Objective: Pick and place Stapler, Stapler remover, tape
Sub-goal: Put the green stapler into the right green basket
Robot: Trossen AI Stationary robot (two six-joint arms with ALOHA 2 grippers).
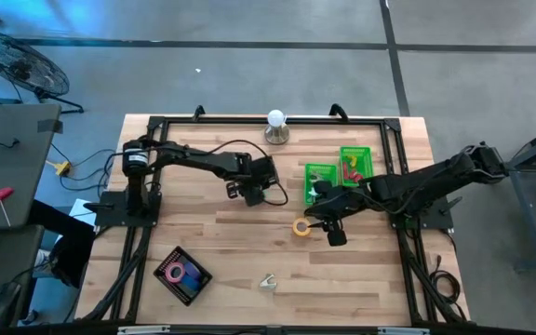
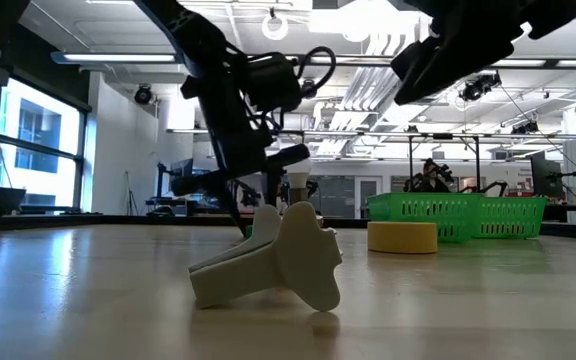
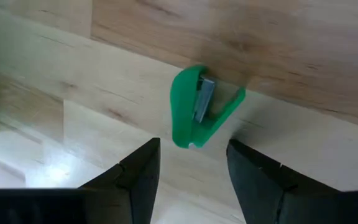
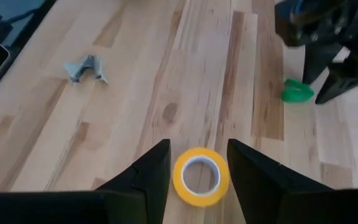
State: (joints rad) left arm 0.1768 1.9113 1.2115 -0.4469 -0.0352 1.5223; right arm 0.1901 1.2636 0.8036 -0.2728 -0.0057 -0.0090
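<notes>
A small green stapler (image 3: 194, 115) lies on the wooden table, and my left gripper (image 3: 191, 152) hangs open just above it, its fingers pointing steeply down and touching nothing. The right wrist view shows the stapler (image 4: 297, 92) under that gripper. A yellow tape roll (image 1: 301, 226) lies flat on the table. My right gripper (image 4: 197, 152) is open, high above the roll, which shows between its fingers (image 4: 199, 176). The pale stapler remover (image 1: 267, 282) rests near the front edge.
Two green bins (image 1: 322, 177) (image 1: 355, 163) stand at the back right, beside my right arm. A black tray (image 1: 182, 274) holding a pink tape roll sits at the front left. A white bulb on a stand (image 1: 276, 126) is at the far edge.
</notes>
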